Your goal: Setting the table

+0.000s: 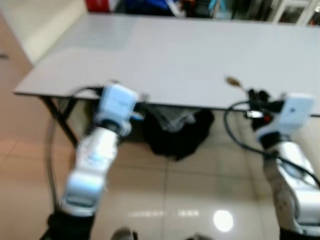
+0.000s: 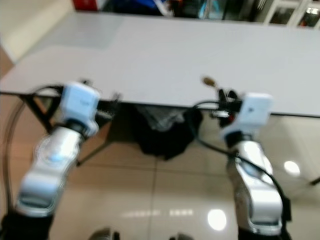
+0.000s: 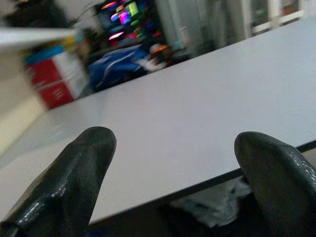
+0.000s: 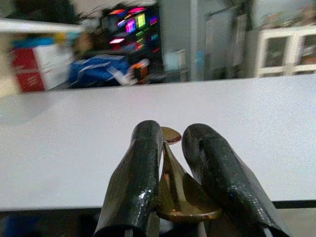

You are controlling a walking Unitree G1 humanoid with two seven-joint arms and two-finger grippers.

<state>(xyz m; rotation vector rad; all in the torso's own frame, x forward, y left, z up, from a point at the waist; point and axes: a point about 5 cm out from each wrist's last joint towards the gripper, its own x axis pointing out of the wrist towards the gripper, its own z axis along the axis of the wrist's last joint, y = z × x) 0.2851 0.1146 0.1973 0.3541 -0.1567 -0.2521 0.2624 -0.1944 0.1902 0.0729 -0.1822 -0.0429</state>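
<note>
Here, a robot stands at the near edge of a long pale grey table [image 1: 165, 55], both silver arms raised toward it. On the left, the left gripper [image 3: 173, 163] hovers at the table's edge with its two black fingers spread wide and nothing between them, apparently kept free. Under the table, between the arms, lies a dark bag [image 1: 175, 132] on the tiled floor. On the right, the right gripper [image 4: 173, 163] pinches a gold-coloured spoon [image 4: 170, 163] between nearly closed fingers, its tip reaching over the table edge, probably ready to lay it down as cutlery for a place setting.
</note>
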